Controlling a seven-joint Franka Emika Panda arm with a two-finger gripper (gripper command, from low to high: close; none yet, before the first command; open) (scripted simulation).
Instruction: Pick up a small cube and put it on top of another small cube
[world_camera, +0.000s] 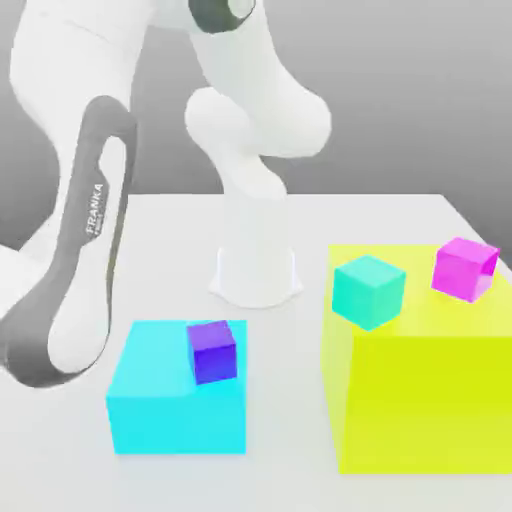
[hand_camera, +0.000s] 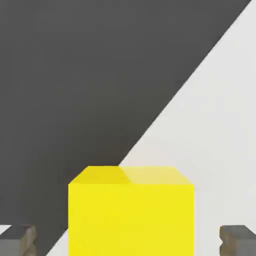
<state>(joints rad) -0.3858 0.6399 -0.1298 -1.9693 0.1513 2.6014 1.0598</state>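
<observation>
A small purple cube (world_camera: 211, 351) sits upright on the top face of a cyan block, near that block's right edge in the exterior view. A small teal cube (world_camera: 368, 290) and a small magenta cube (world_camera: 465, 267) rest apart on a large yellow block, teal toward the exterior view's left, magenta toward its right.

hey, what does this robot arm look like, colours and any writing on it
The arm is glossy white with rounded, bulbous joints and dark grey panels along its links. One grey strip carries the word FRANKA in white letters. In the hand view, the fingertips are dark grey and blocky.
</observation>
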